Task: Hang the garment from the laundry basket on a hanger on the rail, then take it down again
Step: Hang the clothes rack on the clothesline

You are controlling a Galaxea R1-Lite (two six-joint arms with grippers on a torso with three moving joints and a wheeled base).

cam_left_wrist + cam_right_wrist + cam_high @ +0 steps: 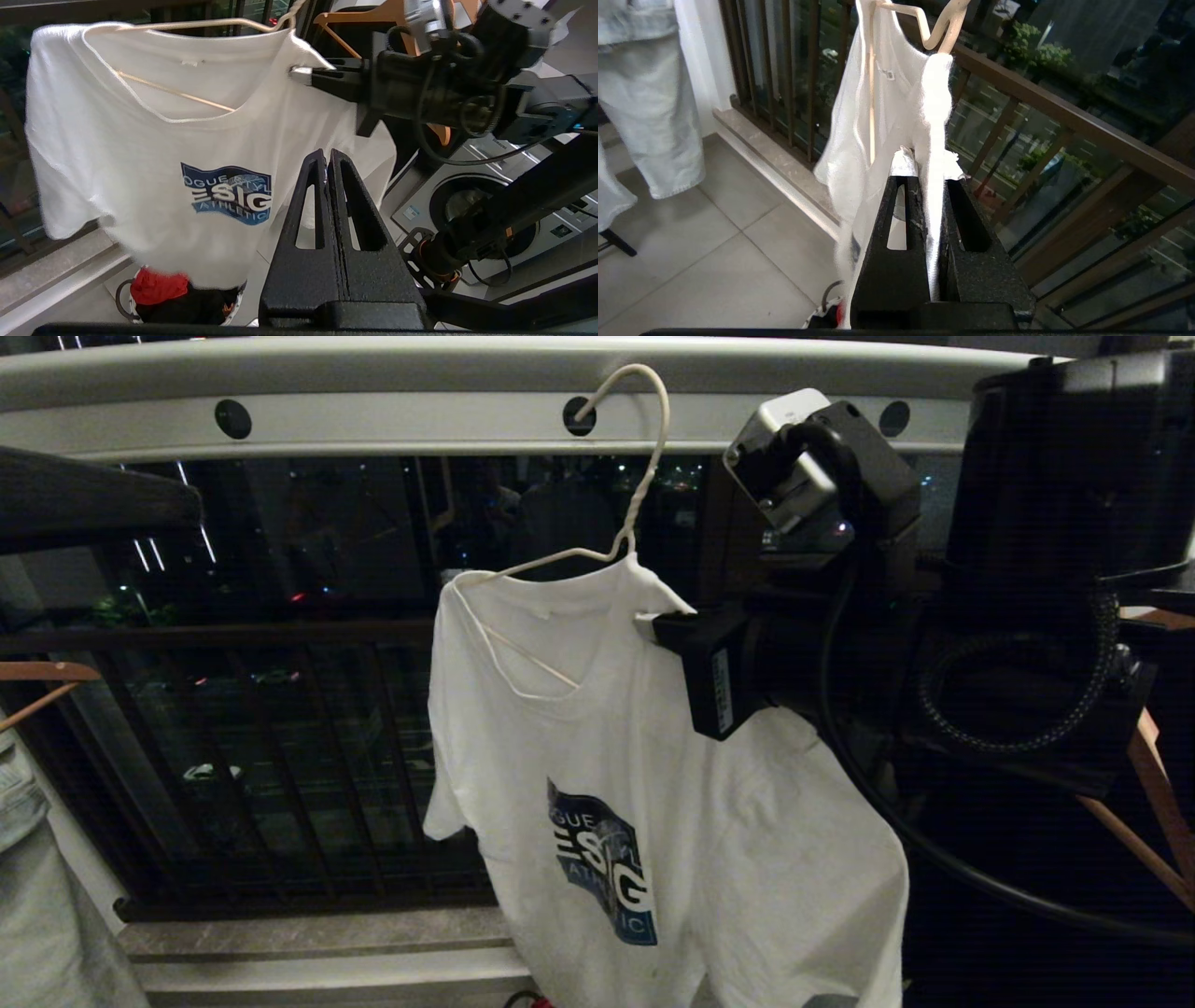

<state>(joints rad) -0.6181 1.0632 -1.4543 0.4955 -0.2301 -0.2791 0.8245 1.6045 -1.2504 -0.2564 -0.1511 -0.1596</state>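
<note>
The white T-shirt garment (597, 737) with its blue-and-black logo hangs on the cream wire hanger (644, 476). The hanger's hook sits in a hole of the grey rail (420, 373). My right gripper (653, 621) is shut on the shirt's shoulder cloth just beside the collar, below the hanger's twisted neck (943, 28). White fabric (931, 116) runs between its fingers (927, 163). My left gripper (325, 151) is shut on nothing and points at the shirt's front (140, 140), to the right of the logo. The laundry basket (120, 298) stands on the floor beneath the shirt, holding red and black clothes.
A pale grey-green garment (28, 896) hangs at the far left. Brown wooden hangers (37, 686) (1158, 803) flank the shirt. Dark balcony railing bars (280, 756) and a stone sill (308, 943) lie behind. A washing machine (467, 200) stands to the right.
</note>
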